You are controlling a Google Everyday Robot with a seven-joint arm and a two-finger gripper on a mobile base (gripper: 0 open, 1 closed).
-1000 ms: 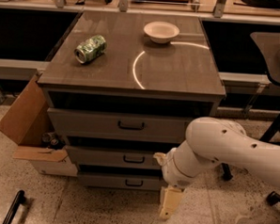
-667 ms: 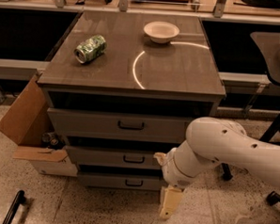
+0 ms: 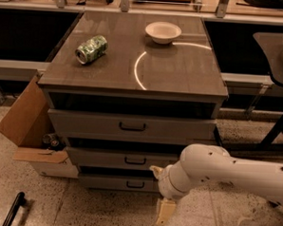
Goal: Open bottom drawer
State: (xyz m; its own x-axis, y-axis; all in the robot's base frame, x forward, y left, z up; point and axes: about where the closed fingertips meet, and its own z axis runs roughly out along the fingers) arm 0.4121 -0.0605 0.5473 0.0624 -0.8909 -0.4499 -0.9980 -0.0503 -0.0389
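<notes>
The bottom drawer (image 3: 104, 182) is the lowest and narrowest of three grey fronts in the cabinet, with a small black bar handle (image 3: 135, 184) at its centre. It looks shut. My gripper (image 3: 164, 210) hangs on the white arm (image 3: 224, 169) just in front of the cabinet's lower right, below and to the right of that handle, near the floor. The arm hides the right part of the bottom drawer front. The gripper does not touch the handle.
The middle drawer (image 3: 101, 158) and top drawer (image 3: 93, 124) are above. A green can (image 3: 91, 49) and a white bowl (image 3: 163, 32) sit on the cabinet top. An open cardboard box (image 3: 24, 123) stands at the left. A black table leg (image 3: 276, 126) is at the right.
The arm and gripper have moved slightly down and to the left, closer to the bottom drawer's front. The drawers have not moved.
</notes>
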